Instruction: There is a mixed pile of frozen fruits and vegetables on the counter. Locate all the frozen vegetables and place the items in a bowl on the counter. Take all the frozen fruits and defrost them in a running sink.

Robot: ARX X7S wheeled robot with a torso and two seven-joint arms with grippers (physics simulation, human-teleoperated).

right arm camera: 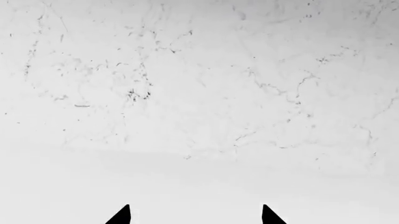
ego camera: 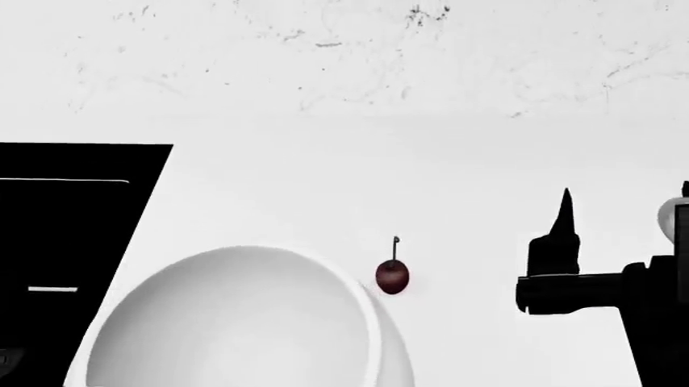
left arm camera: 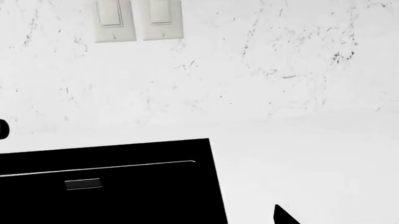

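bowl [ego camera: 231, 322]: deep, smooth, white | cherry [ego camera: 392, 276]: glossy, dark-red, beside rim | right hand [right arm camera: 194, 215]: wide | left hand: can't tell

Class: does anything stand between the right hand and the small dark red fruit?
Nothing visible: only bare counter lies between the right hand and the dark red fruit; the white bowl sits beyond it.

Right gripper [right arm camera: 194, 215] fingers spread, empty, raised
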